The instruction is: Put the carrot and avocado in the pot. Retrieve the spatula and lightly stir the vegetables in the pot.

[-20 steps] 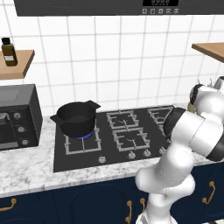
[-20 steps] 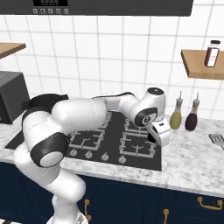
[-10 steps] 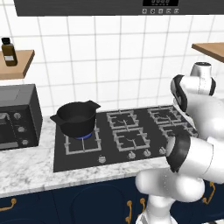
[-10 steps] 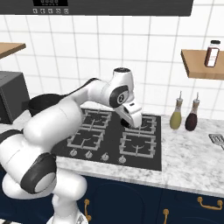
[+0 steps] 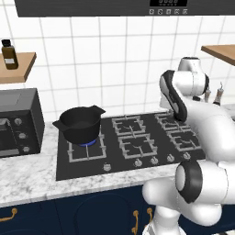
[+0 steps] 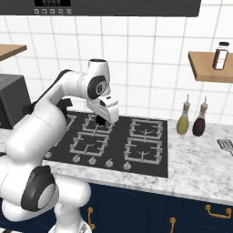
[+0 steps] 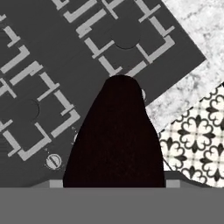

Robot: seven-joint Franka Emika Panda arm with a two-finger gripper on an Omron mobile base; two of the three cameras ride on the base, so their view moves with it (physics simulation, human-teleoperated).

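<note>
We note the end effector (image 6: 103, 119) above the rear middle of the hob (image 6: 136, 150), toward 10 o'clock from the centre of the right base view, pointing downward. In the hand view a dark, egg-shaped thing, which we take for the avocado (image 7: 116, 140), rises from 6 o'clock and hides the finger tips. We read the end effector as pinching it with its jaws set wide. Behind it the hob grates lie from 9 to 12 o'clock, with marble worktop (image 7: 192, 83) at 2 o'clock. The pot (image 5: 80, 124) stands upright at the 9 o'clock end of the hob in the left base view, over a blue flame (image 5: 87, 143), well apart from the end effector. The spatula (image 6: 226, 145) lies on the worktop at the 3 o'clock edge of the right base view, beyond two bottles (image 6: 183, 120).
</note>
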